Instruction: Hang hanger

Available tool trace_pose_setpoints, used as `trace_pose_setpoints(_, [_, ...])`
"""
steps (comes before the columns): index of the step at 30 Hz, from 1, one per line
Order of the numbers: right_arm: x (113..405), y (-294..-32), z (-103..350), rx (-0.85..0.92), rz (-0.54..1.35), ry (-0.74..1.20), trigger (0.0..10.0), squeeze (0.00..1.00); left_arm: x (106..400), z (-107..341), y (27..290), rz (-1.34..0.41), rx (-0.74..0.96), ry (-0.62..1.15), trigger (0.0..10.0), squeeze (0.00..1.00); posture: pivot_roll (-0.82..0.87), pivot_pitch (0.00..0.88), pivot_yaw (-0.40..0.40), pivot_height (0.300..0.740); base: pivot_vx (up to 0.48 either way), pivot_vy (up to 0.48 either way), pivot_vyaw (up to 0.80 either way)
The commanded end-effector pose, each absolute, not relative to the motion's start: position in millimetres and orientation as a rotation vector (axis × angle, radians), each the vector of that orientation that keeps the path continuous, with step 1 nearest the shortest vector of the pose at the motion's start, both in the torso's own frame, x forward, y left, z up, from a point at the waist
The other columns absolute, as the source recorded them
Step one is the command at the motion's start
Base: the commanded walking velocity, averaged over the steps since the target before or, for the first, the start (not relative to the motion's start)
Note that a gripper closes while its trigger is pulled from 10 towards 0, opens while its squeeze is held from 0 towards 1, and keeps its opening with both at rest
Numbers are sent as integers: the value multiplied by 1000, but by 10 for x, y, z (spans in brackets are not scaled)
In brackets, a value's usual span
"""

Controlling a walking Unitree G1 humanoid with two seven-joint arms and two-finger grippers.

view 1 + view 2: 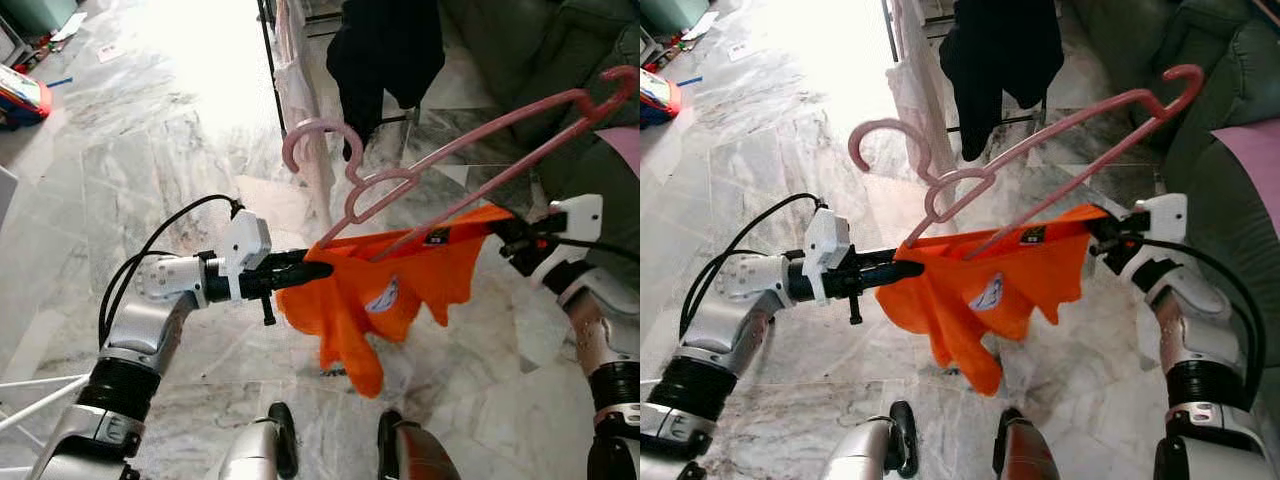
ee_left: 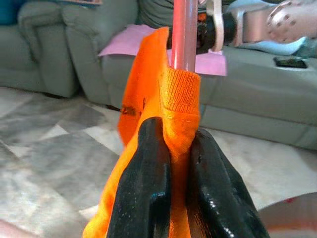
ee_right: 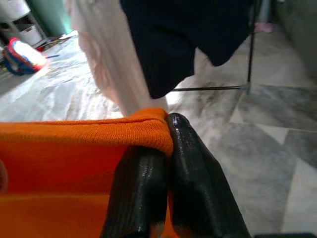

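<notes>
Head views, looking down at a grey marble floor. I held a small orange knit shirt stretched between both arms. The left claw was pressed together on the shirt's collar edge at about 9 o'clock of the garment; the left wrist view showed its two black fingers pinching a fold of orange knit. The right claw was likewise clamped on the opposite shoulder hem at about 3 o'clock, its fingers closed over the orange rim.

A pink plastic clothes hanger lay through the neck of the shirt. Its long axis ran on a diagonal from roughly 8 o'clock to 2 o'clock, the low arm sunk into the fabric near the left claw, the high end rising clear above the right claw. Its hook stood at about 12 o'clock from the left claw, which I judged the nearer arm to it.

A drying rack's dark metal upright, carrying a black garment and a pale cloth, stood beyond the hook at 12 o'clock. I judged that the hanger was tilted rather than seated square in the shoulders, and that the left claw gripped the hanger's low end through the fabric.
</notes>
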State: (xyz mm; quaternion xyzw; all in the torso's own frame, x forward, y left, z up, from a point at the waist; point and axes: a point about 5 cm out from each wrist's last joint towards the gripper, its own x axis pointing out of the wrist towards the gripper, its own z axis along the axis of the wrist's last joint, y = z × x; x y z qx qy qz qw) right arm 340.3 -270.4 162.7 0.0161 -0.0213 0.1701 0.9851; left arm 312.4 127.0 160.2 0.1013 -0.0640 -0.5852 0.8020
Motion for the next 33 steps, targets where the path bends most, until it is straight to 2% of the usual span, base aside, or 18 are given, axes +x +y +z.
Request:
trace_pose_setpoints(1, [3391, -2841, 1786, 51, 248, -90, 0, 0, 3097, 1481, 1422, -1188, 244, -134, 0, 0, -60, 298, 68, 740, 0, 0, 0])
trace_pose_setpoints(7, [3446, -2842, 1958, 65, 167, -101, 0, 0, 3038, 1247, 1451, -1109, 303, -153, 0, 0, -81, 298, 69, 740, 0, 0, 0])
trace_pose_setpoints(13, [3477, -2755, 1990, 62, 150, -86, 0, 0, 2944, 1034, 1416, -1126, 363, -141, 0, 0, -88, 297, 58, 740, 0, 0, 0])
trace_pose_setpoints(22, [3500, -2761, 2048, 61, 109, -92, 0, 0, 2890, 804, 1567, -1040, 427, -87, 0, 0, -95, 295, 54, 740, 0, 0, 0])
trace_pose_setpoints(27, [3504, -2779, 2079, 62, 87, -103, 0, 0, 3025, 714, 1714, -812, 264, 7, 0, 0, -98, 294, 55, 740, 0, 0, 0])
trace_pose_setpoints(33, [3503, -2754, 2061, 61, 92, -99, 0, 0, 3062, 732, 1711, -780, 240, -7, 0, 0, -97, 294, 55, 740, 0, 0, 0])
